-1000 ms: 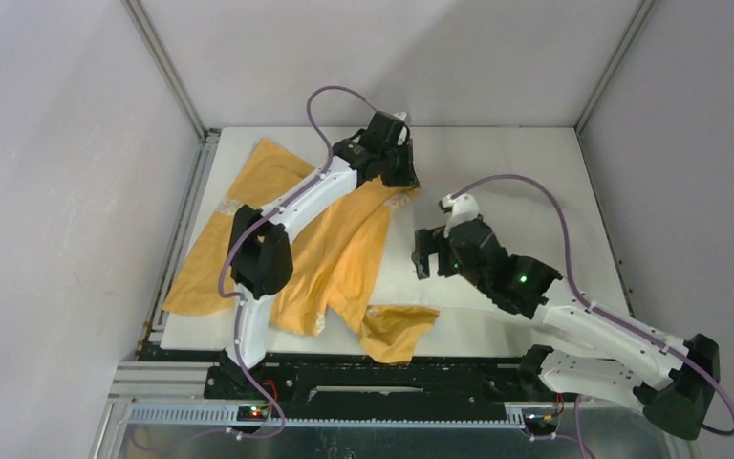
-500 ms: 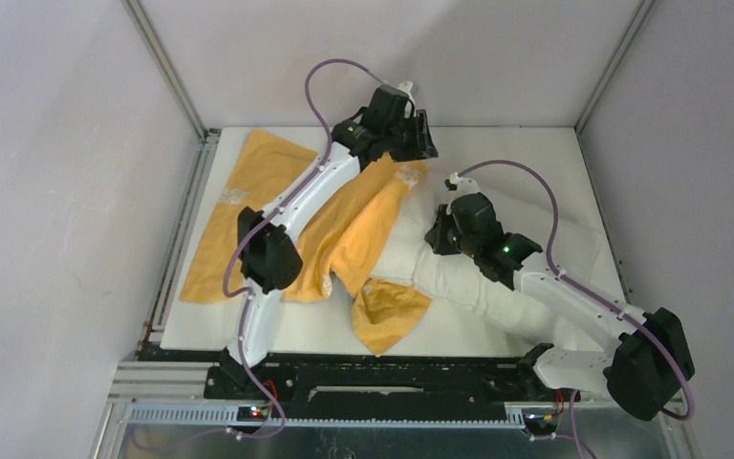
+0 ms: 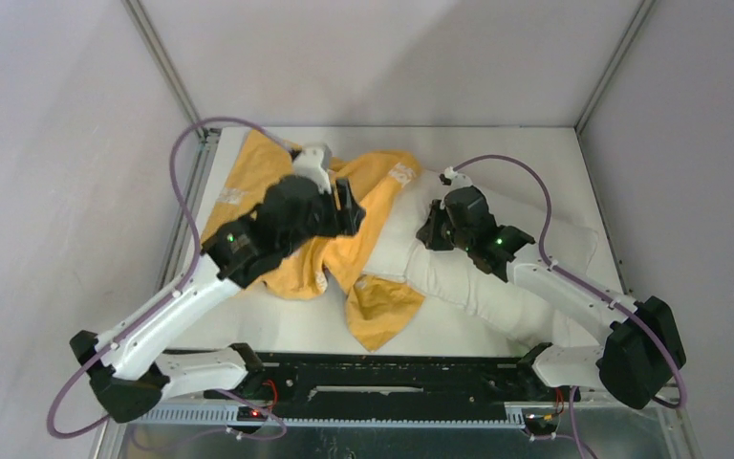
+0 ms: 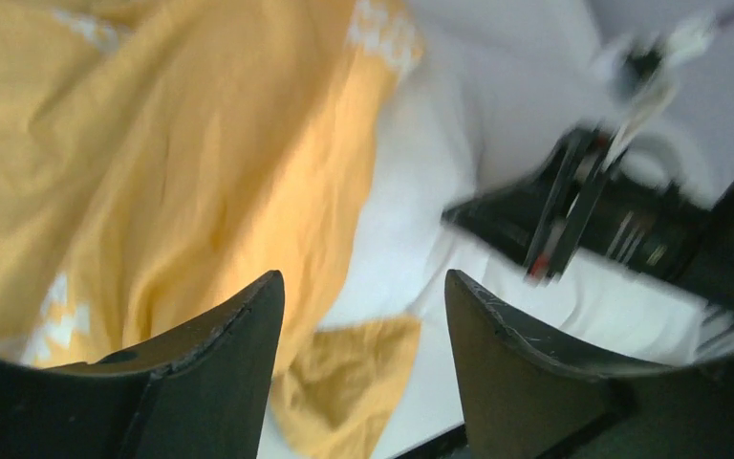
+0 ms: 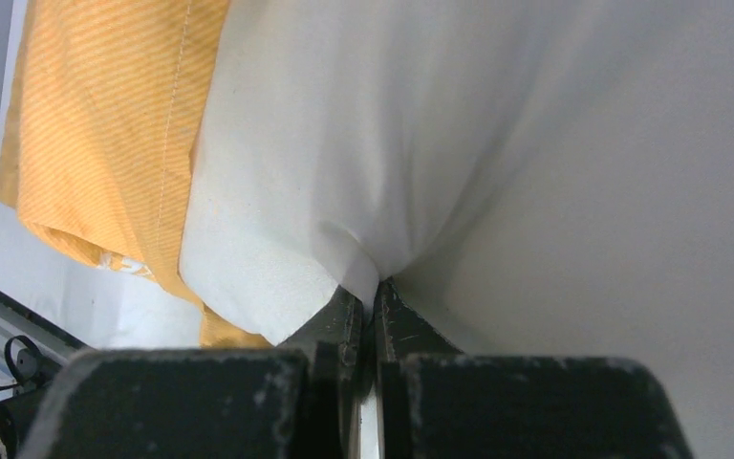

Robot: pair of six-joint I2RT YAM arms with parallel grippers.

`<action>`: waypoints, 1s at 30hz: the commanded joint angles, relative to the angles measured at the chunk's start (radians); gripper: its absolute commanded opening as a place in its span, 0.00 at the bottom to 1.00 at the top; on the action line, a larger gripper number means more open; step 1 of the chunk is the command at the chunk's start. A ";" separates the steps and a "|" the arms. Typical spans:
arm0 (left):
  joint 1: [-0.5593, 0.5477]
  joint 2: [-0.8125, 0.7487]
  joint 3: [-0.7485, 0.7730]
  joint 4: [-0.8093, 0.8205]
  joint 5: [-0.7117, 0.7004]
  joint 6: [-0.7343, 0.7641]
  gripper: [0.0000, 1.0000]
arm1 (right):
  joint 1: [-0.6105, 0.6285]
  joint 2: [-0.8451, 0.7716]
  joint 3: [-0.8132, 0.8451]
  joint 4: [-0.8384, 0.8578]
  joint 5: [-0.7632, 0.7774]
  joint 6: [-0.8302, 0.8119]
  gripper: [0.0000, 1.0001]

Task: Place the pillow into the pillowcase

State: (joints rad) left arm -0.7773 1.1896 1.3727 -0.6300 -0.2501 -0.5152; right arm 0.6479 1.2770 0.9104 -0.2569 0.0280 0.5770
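Where the white table [image 3: 535,158] fills the middle of the top view, the pillow [image 3: 444,282] lies across centre and right of frame, plump and creased. Its left end touches the pillowcase [image 3: 382,186].

Pillowcase: orange-yellow, white print showing, bunched at centre-left. One folded flap lies toward lower centre, near the table's front edge. In the right wrist view its stitched orange edge lies against the pillow's left side at the upper left of frame.

Left arm: runs from lower left of frame up to centre. The left gripper [image 4: 363,287] hangs over the bunched pillowcase with its jaws apart and nothing between them. That wrist view is blurred, but the gripper is well clear of the cloth.

Right arm: runs from lower right of frame to centre. The right gripper [image 5: 375,287] sits at the pillow's upper-left end with its jaws closed on a pinch of white pillow fabric, which puckers at the fingertips.
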 commanded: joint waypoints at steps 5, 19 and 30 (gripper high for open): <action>-0.201 -0.086 -0.472 0.082 -0.207 -0.247 0.64 | 0.022 -0.020 0.078 0.010 -0.007 0.033 0.00; -0.249 0.136 -0.603 0.223 -0.392 -0.468 0.67 | 0.041 -0.034 0.092 -0.008 0.019 0.042 0.00; -0.257 0.184 -0.657 0.340 -0.349 -0.435 0.16 | 0.061 -0.021 0.105 -0.016 0.057 0.039 0.00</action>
State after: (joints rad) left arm -1.0256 1.3731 0.7128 -0.4046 -0.6014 -0.9939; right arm 0.6857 1.2713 0.9623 -0.3176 0.0753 0.5949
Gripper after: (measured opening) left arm 0.399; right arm 0.026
